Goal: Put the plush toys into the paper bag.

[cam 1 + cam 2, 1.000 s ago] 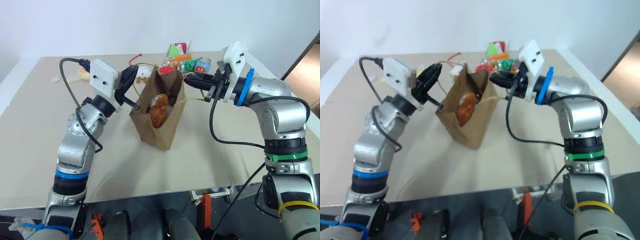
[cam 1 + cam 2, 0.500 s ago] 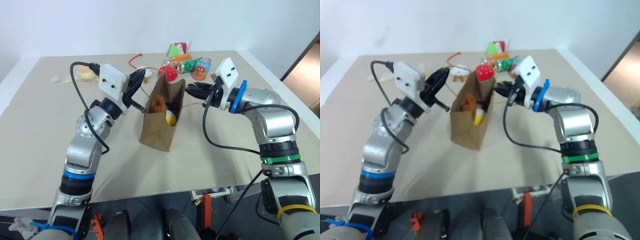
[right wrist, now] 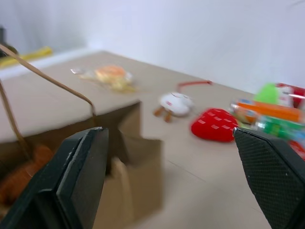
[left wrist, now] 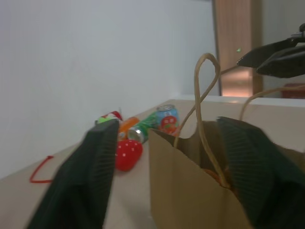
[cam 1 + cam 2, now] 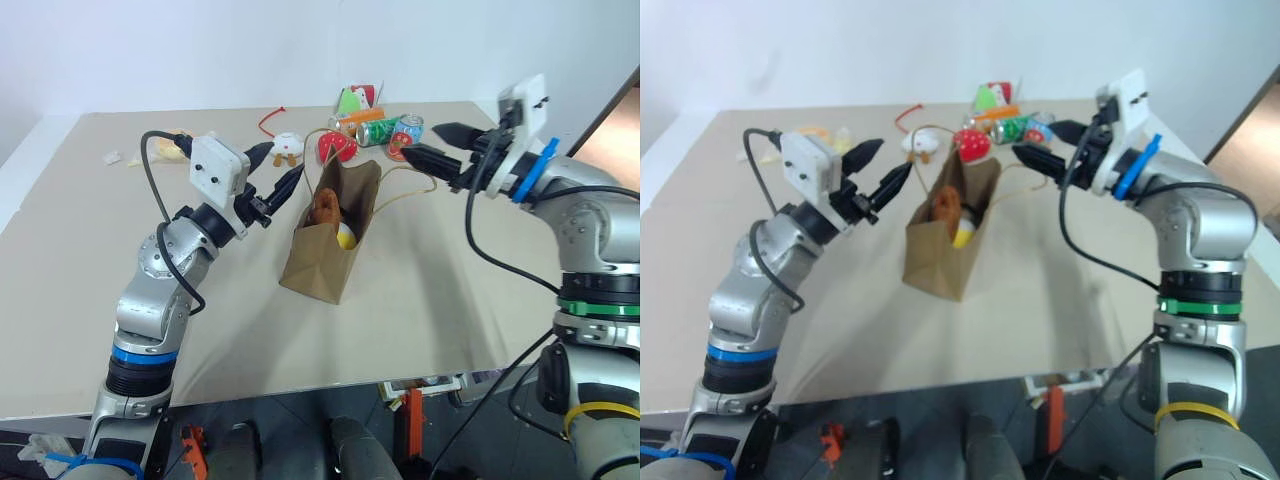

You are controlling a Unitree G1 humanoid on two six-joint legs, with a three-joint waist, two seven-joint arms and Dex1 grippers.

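Where both grippers pinched the bag's handles a second ago, we now have them spread wide and holding nothing. Our right gripper (image 5: pixel 432 143) has swung out to the right of the bag (image 5: pixel 328 245); our left gripper (image 5: pixel 277 168) hangs just beside the bag's left edge, apart from it. With the handles let go, the bag has settled upright, no longer tipped open toward us.

We see the bag standing mid-table, plain brown paper, mouth open, creased at the base. Its two loop handles (image 5: pixel 400 190) stick up and droop to the right. Both plush toys sit inside, near the top: the brown monkey (image 5: pixel 324 206) toward the left wall, the yellow egg (image 5: pixel 345 236) lower and to the right of it.

Behind the bag on the table (image 5: pixel 90 260) lie a red strawberry toy (image 5: pixel 337 147), a white plush with orange feet (image 5: pixel 287 143), a red cord (image 5: pixel 268 119), cans (image 5: pixel 385 129) and packets. A pale wrapped item (image 5: pixel 172 146) rests far left. Nothing lies between the grippers and the bag.
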